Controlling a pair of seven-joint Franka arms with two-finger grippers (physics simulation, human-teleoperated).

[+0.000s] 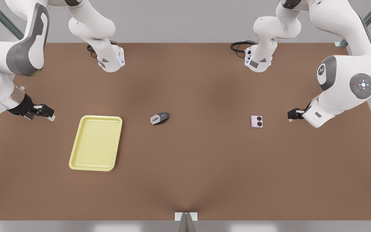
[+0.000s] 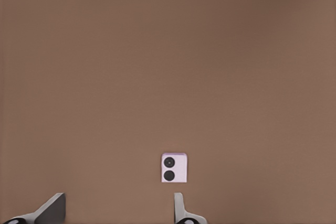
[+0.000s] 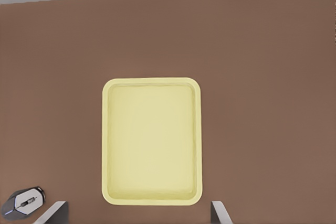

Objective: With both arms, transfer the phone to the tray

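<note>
A brown table (image 1: pixel 185 180) is spread under two white arms, with the pale yellow tray (image 1: pixel 76 154) lying flat toward the front view's left. Above and beside the phone, at the front view's right, the left gripper (image 1: pixel 291 115) is held with its fingers (image 2: pixel 52 208) spread wide and nothing between them. The right gripper (image 1: pixel 51 116) is poised beside the tray at the front view's left, its fingers (image 3: pixel 220 214) likewise set wide apart and empty. A grey and black mouse (image 1: pixel 159 118) is seen between tray and phone. The pink phone (image 1: pixel 256 121) is lying flat on the table, well apart from the tray, its two black circles facing up.
</note>
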